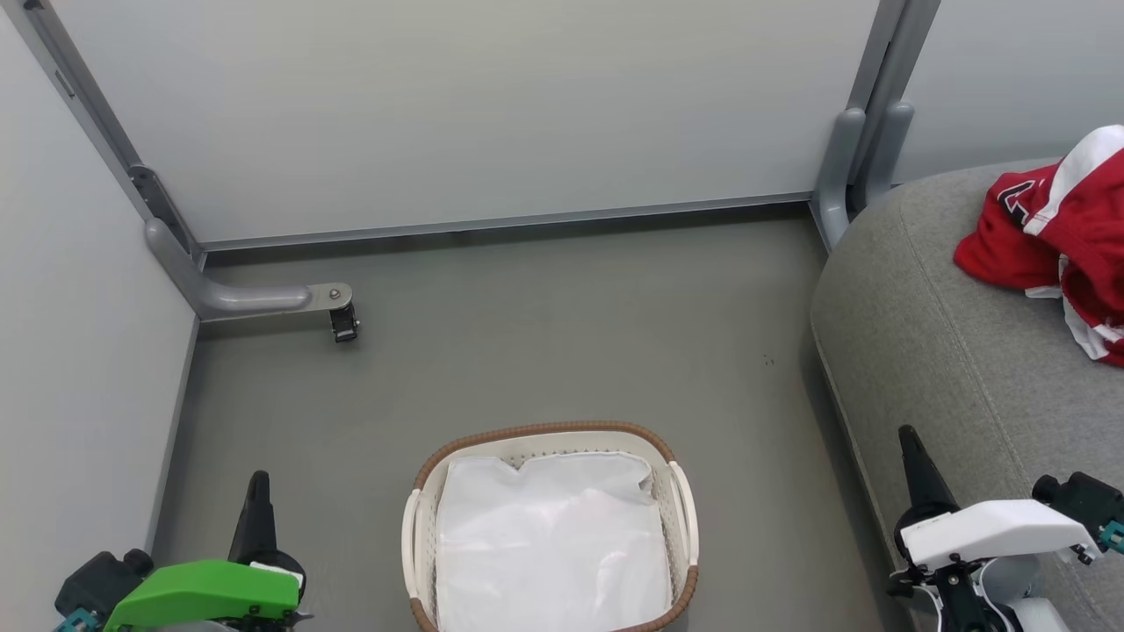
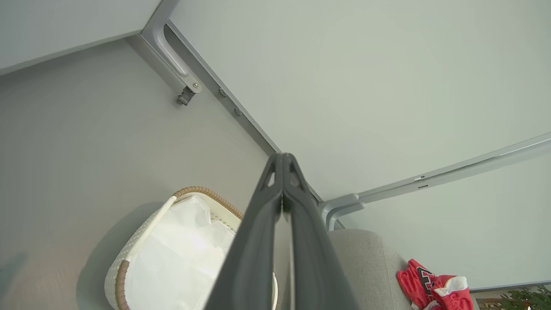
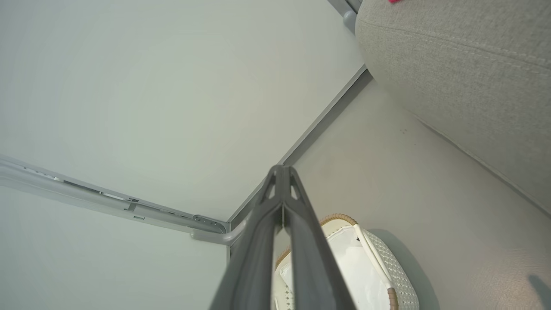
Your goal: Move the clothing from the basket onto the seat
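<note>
The red and white clothing [image 1: 1058, 233] lies crumpled on the grey seat [image 1: 948, 351] at the right, its black-and-white logo showing; the left wrist view has the clothing [image 2: 432, 286] at lower right. The white basket [image 1: 551, 527] with brown rim stands on the floor at bottom centre, holding its white cloth liner [image 1: 553, 544]. My left gripper [image 1: 258, 481] rests at lower left, shut and empty, left of the basket. My right gripper [image 1: 906, 434] is at lower right, shut and empty, over the seat's front edge. Both wrist views show fingertips pressed together: left gripper [image 2: 283, 157], right gripper [image 3: 282, 168].
Pale partition walls with grey metal frames enclose the grey floor [image 1: 544, 342]. A grey foot with a black caster [image 1: 344, 323] juts out at the left. Another frame post [image 1: 847, 167] stands beside the seat's back corner.
</note>
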